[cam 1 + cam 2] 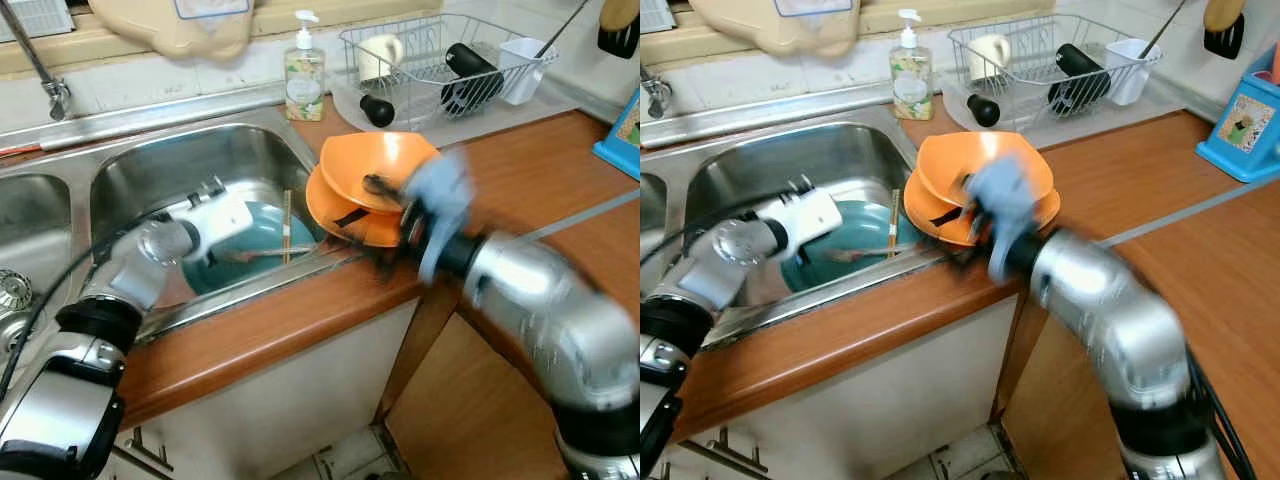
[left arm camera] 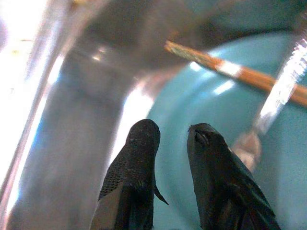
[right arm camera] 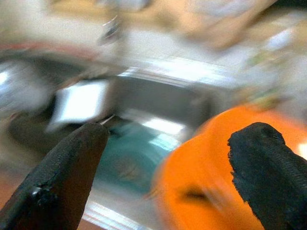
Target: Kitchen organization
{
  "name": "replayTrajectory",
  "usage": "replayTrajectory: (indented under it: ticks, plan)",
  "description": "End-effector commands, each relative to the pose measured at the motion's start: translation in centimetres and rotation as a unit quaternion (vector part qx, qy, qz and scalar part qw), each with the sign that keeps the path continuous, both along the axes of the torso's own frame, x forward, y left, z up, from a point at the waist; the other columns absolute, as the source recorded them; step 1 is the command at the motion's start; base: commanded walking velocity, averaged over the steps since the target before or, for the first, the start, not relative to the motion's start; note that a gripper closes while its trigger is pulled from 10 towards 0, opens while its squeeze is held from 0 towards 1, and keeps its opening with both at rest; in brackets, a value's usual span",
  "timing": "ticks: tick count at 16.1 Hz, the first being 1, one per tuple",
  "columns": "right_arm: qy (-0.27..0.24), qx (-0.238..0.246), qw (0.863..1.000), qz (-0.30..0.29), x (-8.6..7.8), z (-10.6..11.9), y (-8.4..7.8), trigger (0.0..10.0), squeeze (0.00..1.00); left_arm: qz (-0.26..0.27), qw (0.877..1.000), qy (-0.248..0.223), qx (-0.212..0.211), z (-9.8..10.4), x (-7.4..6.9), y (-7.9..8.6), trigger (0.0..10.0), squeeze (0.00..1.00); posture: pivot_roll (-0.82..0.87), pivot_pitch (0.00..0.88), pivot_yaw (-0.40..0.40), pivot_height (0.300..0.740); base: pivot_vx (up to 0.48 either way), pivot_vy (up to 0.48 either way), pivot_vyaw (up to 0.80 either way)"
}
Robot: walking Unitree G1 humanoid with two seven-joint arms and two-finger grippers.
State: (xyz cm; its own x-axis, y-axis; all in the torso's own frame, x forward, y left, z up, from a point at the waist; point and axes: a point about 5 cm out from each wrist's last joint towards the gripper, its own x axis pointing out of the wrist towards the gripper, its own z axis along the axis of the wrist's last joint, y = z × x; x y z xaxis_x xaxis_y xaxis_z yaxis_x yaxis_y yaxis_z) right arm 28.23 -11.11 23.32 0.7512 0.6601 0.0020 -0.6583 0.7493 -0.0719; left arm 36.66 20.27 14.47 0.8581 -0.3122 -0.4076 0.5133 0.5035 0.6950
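Both head eyes look forward and down at the sink from above the counter edge, sharing sink and orange bowls; left wrist camera sits close inside the sink, facing the teal plate; right wrist camera, blurred, faces the sink across the bowls.

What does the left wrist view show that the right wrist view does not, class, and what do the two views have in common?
Left wrist view: the left hand, fingers slightly apart, close above the teal plate, with a wooden chopstick and a metal utensil lying across it. Right wrist view: the right hand, fingers wide apart, in front of the orange bowls, all blurred. Both: the teal plate and the steel sink.
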Motion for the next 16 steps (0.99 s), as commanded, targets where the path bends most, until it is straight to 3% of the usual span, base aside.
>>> replayTrajectory:
  ticks: [1,4,6,7,8,9,10,11,12,16]
  plan:
    - [-0.009,0.021,0.999,-0.031,0.5,0.6,-0.9,10.0,1.00,0.008,1.000,-0.012,-0.020,0.2,-0.1,0.2,10.0,0.00,-0.14,0.000,0.044,0.740,0.000,0.000,0.00]
    - [-0.047,0.043,0.994,-0.084,1.1,1.8,-2.2,10.0,1.00,0.022,0.987,-0.074,-0.140,2.1,-0.5,-0.6,10.0,0.00,-0.13,0.000,0.043,0.740,0.000,0.000,0.00]
    - [-0.041,0.017,0.992,-0.116,1.2,0.9,-2.8,10.0,1.00,-0.011,0.965,-0.088,-0.246,3.0,-1.9,-2.2,10.0,0.00,-0.13,0.000,0.036,0.740,0.000,0.000,0.00]
    - [-0.019,-0.004,0.992,-0.126,1.1,0.0,-3.0,10.0,0.91,-0.027,0.956,-0.084,-0.279,3.2,-2.7,-2.9,10.0,0.00,-0.13,0.000,0.034,0.740,0.000,0.000,0.00]
    - [-0.004,-0.012,0.992,-0.129,0.9,-0.8,-3.0,10.0,0.00,-0.038,0.948,-0.078,-0.307,3.4,-3.5,-3.4,10.0,0.00,-0.13,0.000,0.032,0.740,0.000,0.000,0.00]
    - [0.008,-0.011,0.991,-0.135,0.8,-1.4,-3.1,9.1,0.00,-0.049,0.942,-0.070,-0.324,3.4,-4.2,-3.9,10.0,0.00,-0.13,0.000,0.032,0.740,0.000,0.000,0.00]
    - [0.021,-0.008,0.989,-0.145,0.7,-1.9,-3.3,6.5,0.00,-0.063,0.936,-0.061,-0.340,3.5,-4.8,-4.4,10.0,0.00,-0.13,0.000,0.031,0.740,0.000,0.000,0.00]
    - [0.043,0.006,0.986,-0.163,0.6,-2.6,-3.6,0.0,0.00,-0.095,0.924,-0.041,-0.368,3.8,-6.1,-5.4,10.0,0.00,-0.13,0.000,0.030,0.740,0.000,0.000,0.00]
    - [0.057,0.021,0.984,-0.168,0.6,-3.1,-3.7,0.0,0.00,-0.122,0.912,-0.023,-0.391,4.1,-7.1,-6.3,10.0,0.00,-0.13,0.000,0.032,0.740,0.000,0.000,0.00]
    - [0.081,0.046,0.986,-0.141,0.3,-4.2,-3.5,0.0,0.00,-0.147,0.905,0.008,-0.399,3.7,-8.0,-7.9,10.0,0.00,-0.13,0.000,0.034,0.740,0.000,0.000,0.00]
